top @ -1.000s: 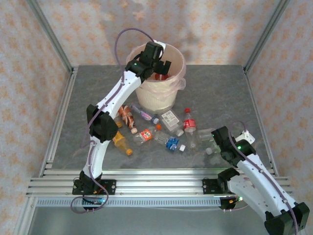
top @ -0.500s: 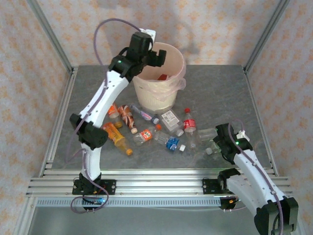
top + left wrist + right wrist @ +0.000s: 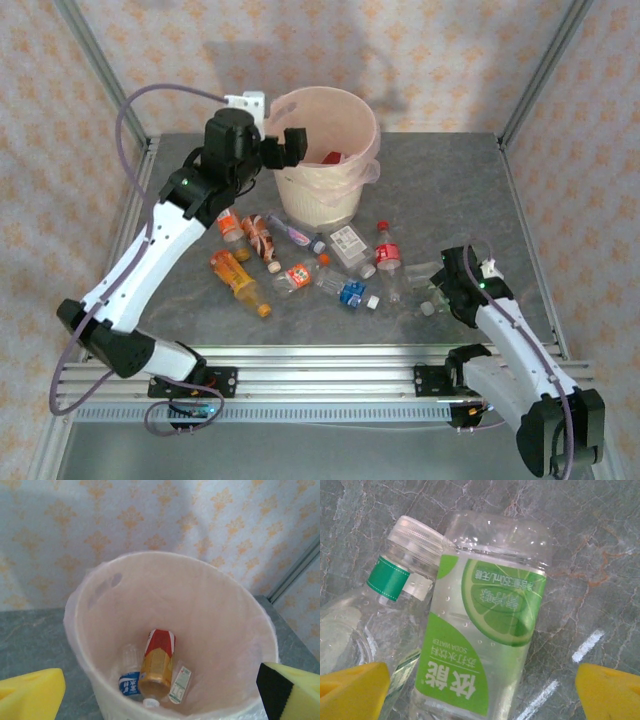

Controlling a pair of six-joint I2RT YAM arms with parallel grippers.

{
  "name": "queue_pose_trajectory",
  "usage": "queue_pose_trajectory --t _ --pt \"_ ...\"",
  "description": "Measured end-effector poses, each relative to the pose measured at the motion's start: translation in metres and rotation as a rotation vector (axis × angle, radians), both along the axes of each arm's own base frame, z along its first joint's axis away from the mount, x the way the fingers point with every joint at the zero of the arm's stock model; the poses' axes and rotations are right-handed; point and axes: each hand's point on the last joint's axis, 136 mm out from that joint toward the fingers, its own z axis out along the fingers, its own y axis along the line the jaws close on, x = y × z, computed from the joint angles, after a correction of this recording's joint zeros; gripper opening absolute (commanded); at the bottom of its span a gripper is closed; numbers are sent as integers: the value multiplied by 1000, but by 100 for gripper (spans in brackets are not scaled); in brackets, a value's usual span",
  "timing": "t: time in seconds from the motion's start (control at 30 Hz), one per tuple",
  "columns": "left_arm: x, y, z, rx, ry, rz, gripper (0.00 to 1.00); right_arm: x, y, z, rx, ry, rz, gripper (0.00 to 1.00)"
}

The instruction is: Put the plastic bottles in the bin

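The cream bin (image 3: pixel 322 205) with its pinkish bag stands at the back of the table. My left gripper (image 3: pixel 283 146) hangs open and empty by its left rim. In the left wrist view the bin (image 3: pixel 172 558) holds an amber red-labelled bottle (image 3: pixel 157 661), a blue-labelled one (image 3: pixel 129 682) and a white-labelled one (image 3: pixel 180 684); my left gripper (image 3: pixel 160 700) is above. Several plastic bottles (image 3: pixel 345 290) lie in front of the bin. My right gripper (image 3: pixel 441 286) is low over the clear ones at the right. It (image 3: pixel 480 695) stands open astride a green-labelled bottle (image 3: pixel 485 645), beside a green-banded clear bottle (image 3: pixel 375 610).
An orange bottle (image 3: pixel 240 280) and the clear bottles under my right gripper mark the two ends of the scattered row. Aluminium rails (image 3: pixel 320 375) run along the near edge. Frame posts stand at the back corners, with patterned walls behind.
My left arm has swung back and left, taking its open gripper from over the bin to beside the left rim. My right gripper has settled lower over the clear bottles.
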Motion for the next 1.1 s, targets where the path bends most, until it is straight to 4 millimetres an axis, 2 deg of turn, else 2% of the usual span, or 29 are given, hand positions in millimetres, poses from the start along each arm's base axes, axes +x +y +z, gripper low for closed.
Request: queue_pose_trajectory --t 0.17,0.4,0.57,0.8,1.1 --pt "-23 26 -13 -21 -6 83 100 5 -1 -3 -5 6 -1 90" --pt "-51 58 -4 -50 -62 178 100 2 -7 -14 -12 28 -18 84" --pt "-54 66 -4 -41 -71 216 100 -3 -8 -21 -14 45 -23 83" --pt "-55 76 -19 -9 -53 264 100 -2 -11 -26 -9 38 -41 84" --pt "-65 94 -14 5 -77 336 100 7 -15 -31 9 26 -76 84"
